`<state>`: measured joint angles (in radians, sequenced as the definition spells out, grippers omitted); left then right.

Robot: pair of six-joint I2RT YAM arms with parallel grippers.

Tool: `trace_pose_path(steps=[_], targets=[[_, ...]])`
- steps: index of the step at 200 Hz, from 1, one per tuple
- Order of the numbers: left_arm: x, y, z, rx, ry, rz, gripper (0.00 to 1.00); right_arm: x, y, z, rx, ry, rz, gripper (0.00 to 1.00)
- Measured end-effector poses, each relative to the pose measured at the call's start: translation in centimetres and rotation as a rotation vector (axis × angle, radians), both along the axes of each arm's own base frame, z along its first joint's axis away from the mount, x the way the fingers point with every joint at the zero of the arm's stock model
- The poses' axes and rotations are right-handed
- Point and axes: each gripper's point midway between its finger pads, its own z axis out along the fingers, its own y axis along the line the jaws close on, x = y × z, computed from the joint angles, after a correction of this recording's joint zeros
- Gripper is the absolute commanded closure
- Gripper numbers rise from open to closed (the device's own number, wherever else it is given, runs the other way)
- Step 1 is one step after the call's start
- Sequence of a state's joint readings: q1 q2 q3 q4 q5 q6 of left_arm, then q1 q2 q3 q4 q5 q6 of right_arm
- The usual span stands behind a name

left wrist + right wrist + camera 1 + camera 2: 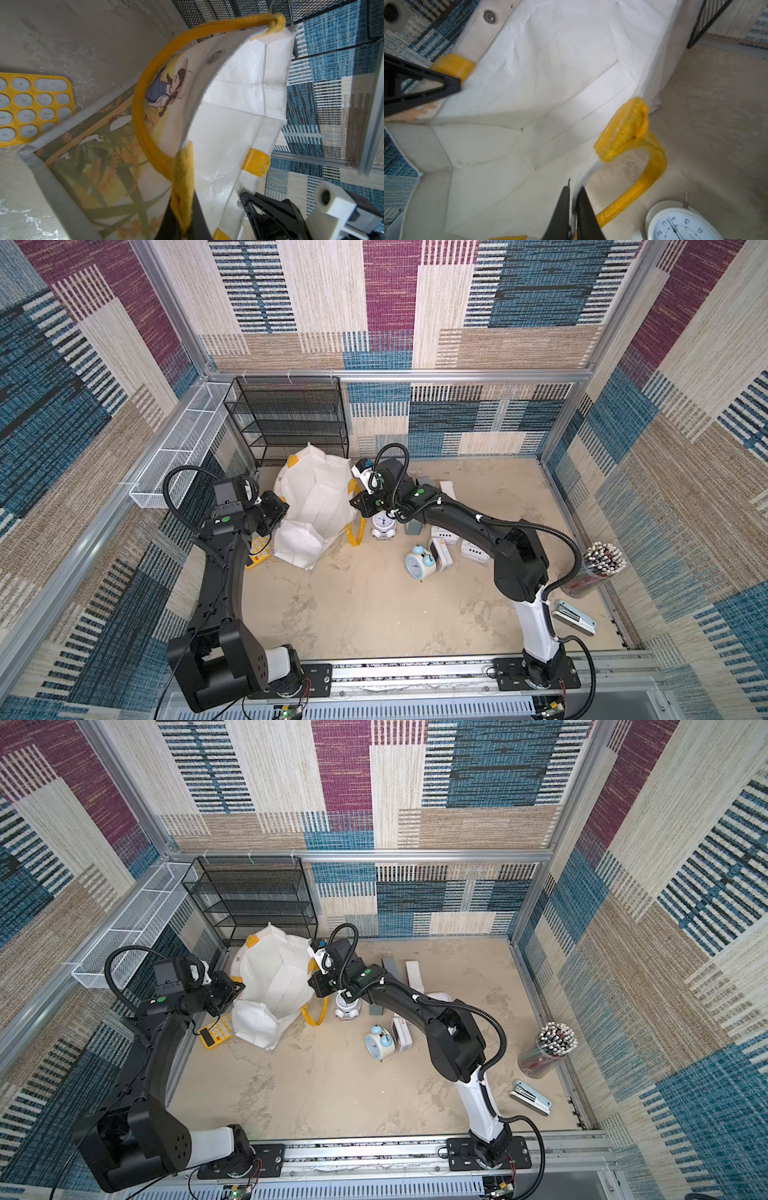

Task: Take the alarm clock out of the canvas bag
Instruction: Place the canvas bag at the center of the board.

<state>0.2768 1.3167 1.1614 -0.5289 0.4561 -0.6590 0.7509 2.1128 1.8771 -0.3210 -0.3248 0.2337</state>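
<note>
The white canvas bag (316, 497) (274, 977) is held upright over the table at the back left, its mouth held apart between both arms. My left gripper (282, 506) (184, 209) is shut on the yellow strap handle (145, 87) at the printed side. My right gripper (355, 502) (574, 191) is shut on the bag's white rim opposite. The bag's inside (550, 62) shows only creased white lining. A white alarm clock (381, 524) (679, 226) stands on the table just right of the bag, under my right wrist. A blue twin-bell alarm clock (420, 563) lies further right.
A yellow calculator (257, 551) (31, 108) lies under the bag's left edge. A black mesh shelf (291, 418) stands behind the bag, and a white wire basket (178, 448) hangs on the left wall. Small white boxes (442, 556), a pen cup (598, 568) and a stapler (575, 616) sit right.
</note>
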Motion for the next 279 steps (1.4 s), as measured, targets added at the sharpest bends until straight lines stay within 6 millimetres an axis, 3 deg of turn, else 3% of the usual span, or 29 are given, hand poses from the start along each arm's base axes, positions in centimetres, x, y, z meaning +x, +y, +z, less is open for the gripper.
trace_pose_path(steps=[25, 65, 107, 137, 163, 178, 190, 199, 210, 223, 258, 279], targets=[[0.6, -0.2, -0.2, -0.018, 0.012, -0.015, 1.00, 1.3, -1.2, 1.7, 0.036, 0.010, -0.021, 0.98], [2.2, -0.2, -0.1, -0.027, 0.018, -0.050, 0.99, 3.4, -3.0, 3.6, 0.067, 0.003, -0.067, 0.93], [3.5, -1.1, -1.0, -0.045, 0.043, -0.098, 0.91, 4.9, -4.7, 2.4, 0.051, 0.031, -0.103, 0.93], [4.5, -2.4, -1.1, -0.058, 0.050, -0.146, 0.78, 5.7, -6.0, 1.8, 0.041, 0.046, -0.130, 0.91], [4.8, -3.2, -0.7, -0.048, 0.047, -0.173, 0.62, 6.0, -6.7, 1.1, 0.027, 0.055, -0.149, 0.67], [4.7, -3.2, -0.6, -0.044, 0.049, -0.177, 0.52, 6.0, -7.0, 0.8, 0.022, 0.060, -0.154, 0.64], [4.7, -3.1, -0.4, -0.036, 0.049, -0.177, 0.19, 6.0, -7.2, 0.7, 0.019, 0.063, -0.158, 0.55], [4.7, -3.0, -0.2, -0.025, 0.045, -0.183, 0.00, 5.9, -7.2, 0.7, 0.019, 0.062, -0.159, 0.49], [4.7, -2.7, 0.2, -0.003, 0.044, -0.174, 0.01, 5.8, -7.3, 1.1, 0.021, 0.058, -0.159, 0.35], [4.5, -2.3, 1.1, 0.032, 0.032, -0.164, 0.01, 5.5, -7.6, 1.9, 0.025, 0.040, -0.157, 0.26], [3.0, -0.1, 5.2, 0.168, -0.056, -0.087, 0.00, 4.5, -9.8, 4.5, 0.018, -0.057, -0.210, 0.11], [1.3, 1.7, 6.3, 0.265, -0.076, -0.012, 0.00, 3.4, -12.2, 6.2, 0.000, -0.150, -0.268, 0.01]])
